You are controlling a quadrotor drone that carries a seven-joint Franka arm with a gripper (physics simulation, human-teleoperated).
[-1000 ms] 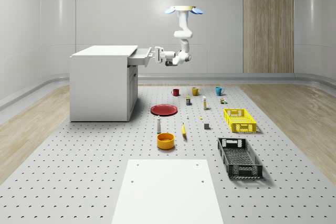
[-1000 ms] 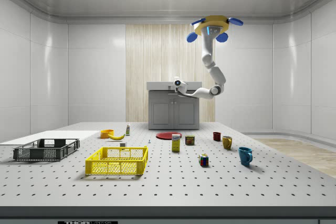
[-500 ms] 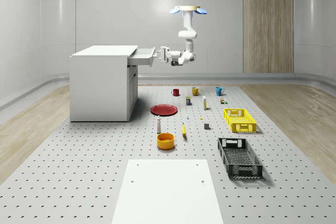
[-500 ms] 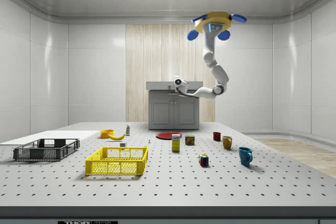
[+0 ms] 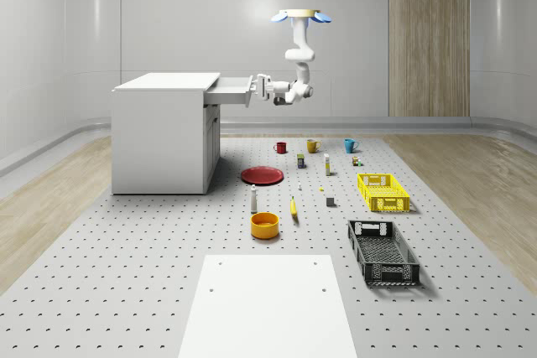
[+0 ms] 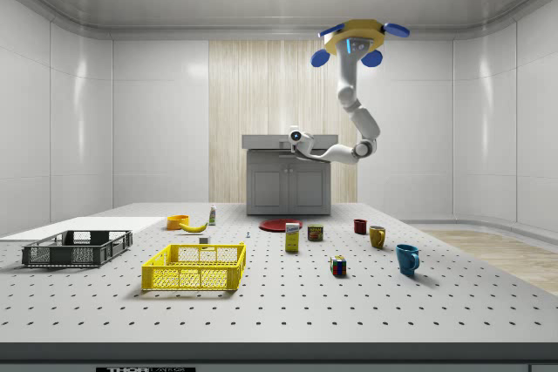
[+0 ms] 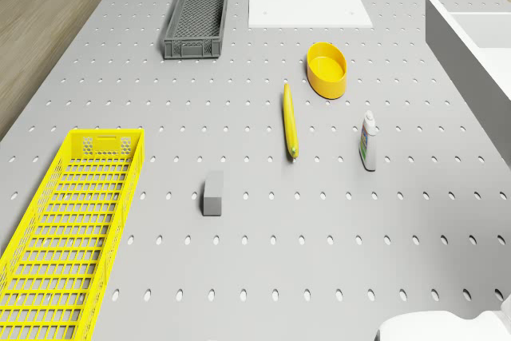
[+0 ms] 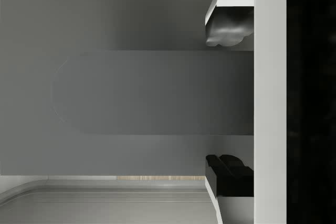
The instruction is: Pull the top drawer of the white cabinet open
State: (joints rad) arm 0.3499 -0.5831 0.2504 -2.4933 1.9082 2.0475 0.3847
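Note:
The white cabinet (image 5: pixel 164 136) stands at the whole-scene view's left. Its top drawer (image 5: pixel 231 90) juts well out toward the right. The drone (image 5: pixel 300 16) hovers high to the right of the cabinet, above the red plate and mugs, with its arm bent down and back toward the drawer. My gripper (image 5: pixel 260 88) sits level with the drawer front, just off it. In the wrist view the gripper (image 8: pixel 226 99) is open: both fingers (image 8: pixel 227 29) stand wide apart with a grey drawer face close behind them. In the side view the drone (image 6: pixel 353 41) hangs before the cabinet (image 6: pixel 288 187).
On the perforated floor lie a red plate (image 5: pixel 262 175), several mugs (image 5: pixel 312 146), a yellow bowl (image 7: pixel 327 69), a banana (image 7: pixel 290 120), a bottle (image 7: pixel 368 141), a yellow crate (image 7: pixel 72 221), a black crate (image 7: pixel 197 17) and a white mat (image 5: pixel 268 303).
The drone and arm shifted right and slightly up, and the gripper stayed close to the drawer front. The drawer front has slid further out; over the last half second the drone held still.

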